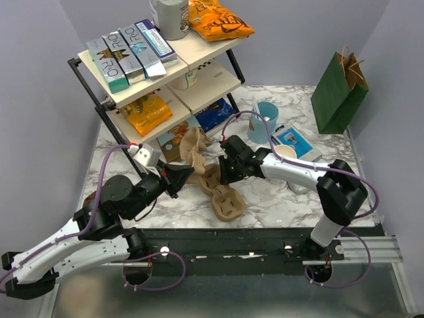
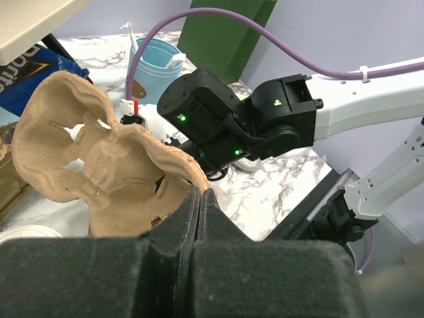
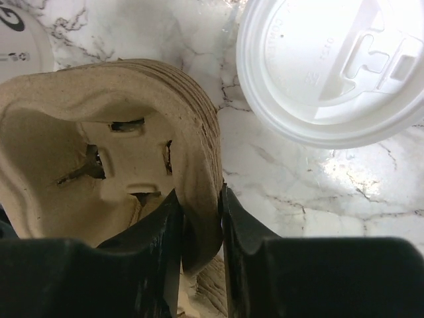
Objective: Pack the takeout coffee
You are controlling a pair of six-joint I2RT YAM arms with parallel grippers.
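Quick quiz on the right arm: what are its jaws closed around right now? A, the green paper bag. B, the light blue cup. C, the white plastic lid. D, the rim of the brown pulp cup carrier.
D: in the right wrist view the jaws of the right gripper stand either side of the rim of the pulp cup carrier, and the white lid sits clear of them.

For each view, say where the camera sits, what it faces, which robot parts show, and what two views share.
Top: overhead, behind robot, looking down on table; left arm and right arm show.
Left wrist: behind left gripper, facing right arm; fingers pinch carrier.
Right wrist: over right gripper, looking down at stack, lid.
Shared: top and left wrist show that carrier.
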